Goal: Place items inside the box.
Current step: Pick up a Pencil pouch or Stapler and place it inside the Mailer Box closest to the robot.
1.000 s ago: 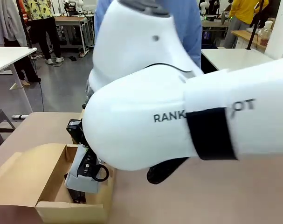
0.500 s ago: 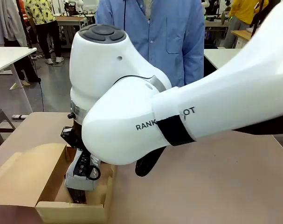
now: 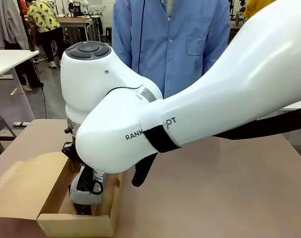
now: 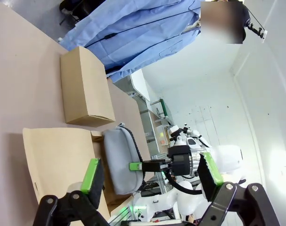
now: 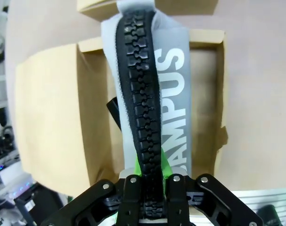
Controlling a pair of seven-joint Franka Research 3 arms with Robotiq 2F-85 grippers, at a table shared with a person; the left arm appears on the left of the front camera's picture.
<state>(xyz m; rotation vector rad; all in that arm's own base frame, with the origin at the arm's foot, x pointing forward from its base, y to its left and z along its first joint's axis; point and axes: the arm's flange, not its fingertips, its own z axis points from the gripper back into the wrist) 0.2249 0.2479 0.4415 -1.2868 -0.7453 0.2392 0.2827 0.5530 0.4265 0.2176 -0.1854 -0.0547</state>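
Note:
My right gripper [image 5: 152, 176] is shut on one end of the grey zip pencil case [image 5: 147, 94], which has white lettering and a black zip. The case hangs over the open box [image 5: 206, 108], whose wide flap [image 5: 48, 117] lies folded out. In the front view the pencil case [image 3: 86, 187] dips into the box [image 3: 51, 198] at the near left, under my right arm. A black item [image 5: 112, 111] lies inside the box beside the case. My left gripper [image 4: 150, 183] is open and empty in the air, looking at the pencil case [image 4: 120, 160] from the side.
A smaller closed cardboard box [image 4: 84, 87] stands just beyond the open one. A person in a blue shirt [image 3: 175, 44] stands at the far side of the table. My right arm [image 3: 190, 109] spans the middle of the table. The tabletop to the right [image 3: 229, 198] is bare.
My right arm has swung left and away from the camera, carrying the pencil case a little left and lower into the box. The grip has not changed.

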